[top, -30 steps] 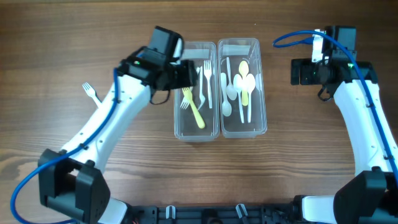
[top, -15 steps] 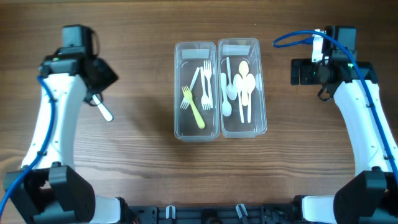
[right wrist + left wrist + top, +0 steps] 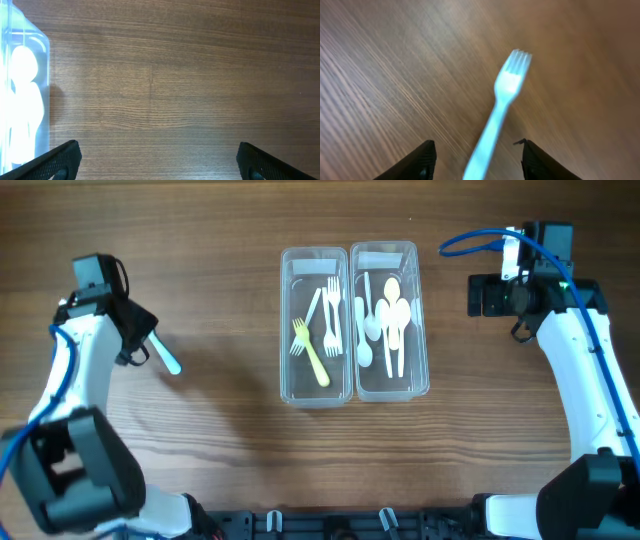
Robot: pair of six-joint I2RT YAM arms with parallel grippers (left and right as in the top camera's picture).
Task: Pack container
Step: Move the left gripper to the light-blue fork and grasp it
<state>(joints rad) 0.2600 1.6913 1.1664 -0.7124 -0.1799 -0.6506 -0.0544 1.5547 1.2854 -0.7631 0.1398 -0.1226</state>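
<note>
Smooth wood-grain bench [image 3: 230, 450], low sheen. Clear, glossy plastic for fork tub [image 3: 300, 388] and spoon tub [image 3: 415, 380]. Smooth, faintly shiny plastic for the pale blue fork [image 3: 504, 95]. Same smooth plastic for yellow fork [image 3: 312, 355] and white spoons [image 3: 390, 320]. Glossy white shell on right arm [image 3: 590, 390], matt black at joints.

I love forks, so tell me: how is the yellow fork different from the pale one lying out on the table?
The yellow fork is bright yellow; the pale fork is whitish blue. The yellow fork lies inside a clear container beside white forks; the pale fork lies alone on the table. The left gripper hangs over the pale fork, jaws open; no gripper is near the yellow fork. Both have tines and a long handle.
</note>
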